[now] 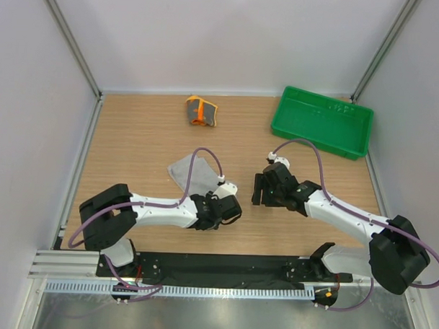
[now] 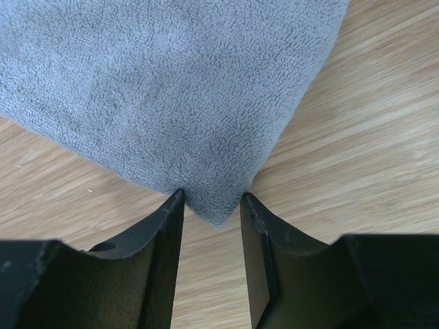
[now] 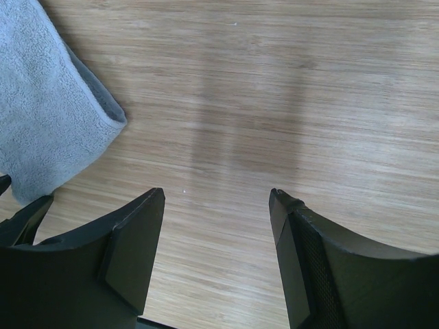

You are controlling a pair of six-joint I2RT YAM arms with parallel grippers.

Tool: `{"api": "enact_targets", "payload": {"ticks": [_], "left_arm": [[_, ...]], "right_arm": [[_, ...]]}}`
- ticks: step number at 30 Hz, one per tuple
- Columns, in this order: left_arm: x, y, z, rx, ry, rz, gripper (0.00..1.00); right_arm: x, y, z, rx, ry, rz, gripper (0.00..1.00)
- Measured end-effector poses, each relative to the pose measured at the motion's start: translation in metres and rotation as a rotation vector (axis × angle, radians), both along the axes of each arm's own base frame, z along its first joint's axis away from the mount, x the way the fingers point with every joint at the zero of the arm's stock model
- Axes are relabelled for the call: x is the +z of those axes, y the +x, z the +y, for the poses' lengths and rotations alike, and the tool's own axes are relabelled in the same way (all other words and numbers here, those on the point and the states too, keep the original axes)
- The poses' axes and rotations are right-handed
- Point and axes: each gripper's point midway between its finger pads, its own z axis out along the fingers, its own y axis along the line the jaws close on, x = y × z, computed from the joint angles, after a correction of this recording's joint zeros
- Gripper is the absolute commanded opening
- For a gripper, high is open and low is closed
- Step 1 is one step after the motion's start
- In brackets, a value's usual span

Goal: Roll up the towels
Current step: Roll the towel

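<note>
Left jaws straddle grey towel (image 2: 171, 89) corner; right jaws gape over table (image 3: 274, 103)

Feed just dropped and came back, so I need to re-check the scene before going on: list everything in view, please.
Table: one, light wood, whole work surface.
Grey towel: one, light grey, lying left of centre.
Patterned towel: one, orange and grey, bundled up at the far edge, near the middle.
Tray: one, green, far right corner.
Left claw: one, black, open, fingers either side of the grey towel's near corner.
Right claw: one, black, open, over bare wood just right of the grey towel.
</note>
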Motion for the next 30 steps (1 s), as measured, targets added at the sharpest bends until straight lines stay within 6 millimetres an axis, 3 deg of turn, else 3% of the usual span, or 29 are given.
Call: {"api": "enact_targets", "payload": {"ticks": [11,30], "left_arm": [[0.016,0.005,0.0,-0.003,0.035,-0.017,0.41],[0.009,0.002,-0.002,-0.062,0.081,0.0,0.41]], "right_arm": [[-0.001,0.001,0.0,-0.003,0.003,-0.002,0.7],[-0.002,-0.001,-0.005,-0.012,0.002,-0.002,0.7]]}}
